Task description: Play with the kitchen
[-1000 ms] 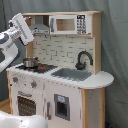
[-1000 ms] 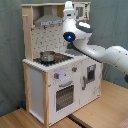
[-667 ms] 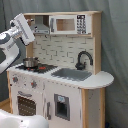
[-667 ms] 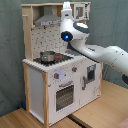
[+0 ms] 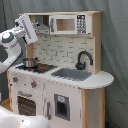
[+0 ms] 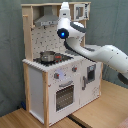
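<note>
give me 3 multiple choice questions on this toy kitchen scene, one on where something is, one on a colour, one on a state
1. Where is the small pot?
A. in the sink
B. on the stovetop
C. on the microwave shelf

2. What colour is the faucet?
A. black
B. red
C. yellow

3. What state is the oven door in?
A. hanging fully open
B. removed and lying on the floor
C. closed

Answers:
1. B, in both exterior views the pot stands on the stovetop under the hood.
2. A, the first exterior view shows a black arched faucet behind the grey sink.
3. C, in the second exterior view the door sits flush with the kitchen front.
</note>
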